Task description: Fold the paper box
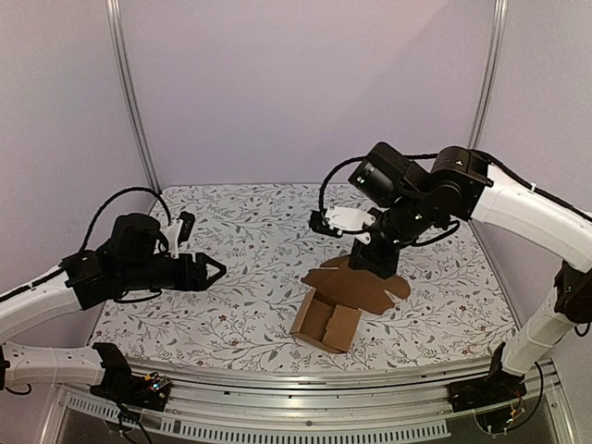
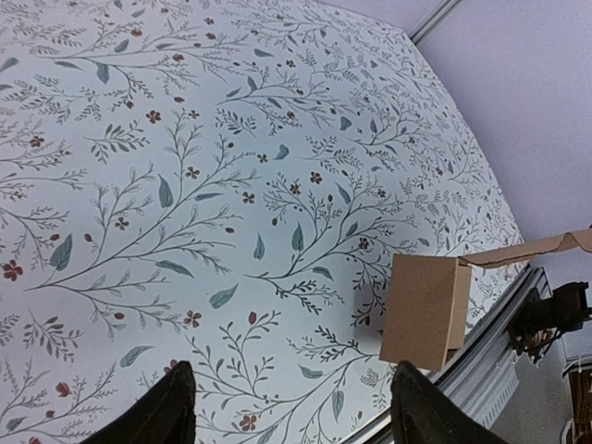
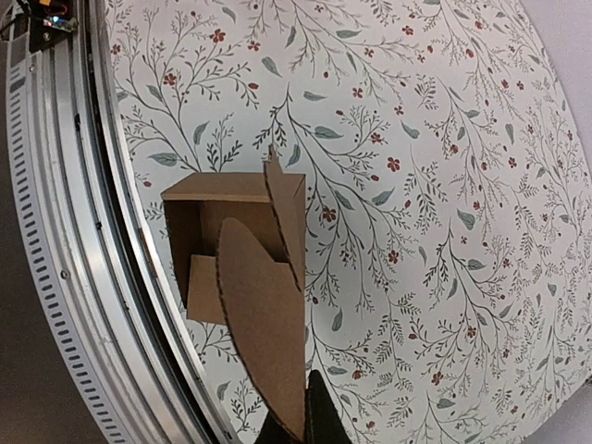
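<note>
The paper box (image 1: 326, 321) is brown cardboard, partly formed, with an open squarish body near the table's front edge and its lid flap (image 1: 356, 282) spread out behind it. My right gripper (image 1: 373, 266) is shut on that lid flap; in the right wrist view the rounded flap (image 3: 268, 324) runs between the dark fingertips (image 3: 319, 421), with the open box body (image 3: 231, 236) beyond. My left gripper (image 1: 215, 271) is open and empty, well left of the box, fingers pointing toward it. In the left wrist view the box (image 2: 425, 310) sits beyond the right fingertip (image 2: 421, 412).
The table has a floral cloth (image 1: 240, 240) and a metal rail (image 1: 305, 407) along the front edge, close to the box. Pale walls with corner posts (image 1: 129, 92) enclose the back and sides.
</note>
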`<act>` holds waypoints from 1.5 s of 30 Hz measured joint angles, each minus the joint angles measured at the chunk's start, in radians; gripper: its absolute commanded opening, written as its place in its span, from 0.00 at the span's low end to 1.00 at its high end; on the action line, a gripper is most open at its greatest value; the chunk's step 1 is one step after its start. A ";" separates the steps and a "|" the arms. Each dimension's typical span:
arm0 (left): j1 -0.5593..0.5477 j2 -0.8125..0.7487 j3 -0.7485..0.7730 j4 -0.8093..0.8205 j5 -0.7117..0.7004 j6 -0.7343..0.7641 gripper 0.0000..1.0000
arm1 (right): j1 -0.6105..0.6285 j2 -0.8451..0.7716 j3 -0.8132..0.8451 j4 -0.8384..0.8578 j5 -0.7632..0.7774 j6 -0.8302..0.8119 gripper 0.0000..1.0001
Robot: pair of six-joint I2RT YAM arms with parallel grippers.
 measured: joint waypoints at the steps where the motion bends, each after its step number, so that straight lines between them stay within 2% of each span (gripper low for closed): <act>1: 0.000 0.010 -0.002 0.008 0.010 -0.003 0.70 | 0.005 0.024 0.016 -0.032 0.018 -0.032 0.00; 7: -0.008 0.058 -0.008 0.047 0.048 -0.003 0.70 | 0.040 0.164 0.160 -0.164 0.121 -0.183 0.00; 17: -0.046 0.128 -0.018 0.103 0.068 -0.003 0.71 | 0.102 0.402 0.386 -0.195 0.239 -0.314 0.00; 20: -0.053 0.141 -0.027 0.114 0.069 -0.004 0.71 | 0.115 0.477 0.417 -0.193 0.267 -0.337 0.03; 25: -0.071 0.178 -0.032 0.137 0.069 -0.003 0.71 | 0.126 0.525 0.451 -0.200 0.281 -0.351 0.13; 31: -0.090 0.227 -0.032 0.161 0.069 -0.003 0.71 | 0.129 0.528 0.478 -0.204 0.312 -0.344 0.34; 37: -0.115 0.272 -0.029 0.182 0.068 0.002 0.71 | 0.130 0.522 0.479 -0.206 0.343 -0.319 0.49; 40: -0.127 0.305 -0.022 0.188 0.063 0.008 0.71 | 0.130 0.492 0.462 -0.203 0.357 -0.303 0.59; 45: -0.138 0.333 -0.012 0.196 0.050 0.014 0.71 | 0.131 0.370 0.392 -0.178 0.384 -0.257 0.65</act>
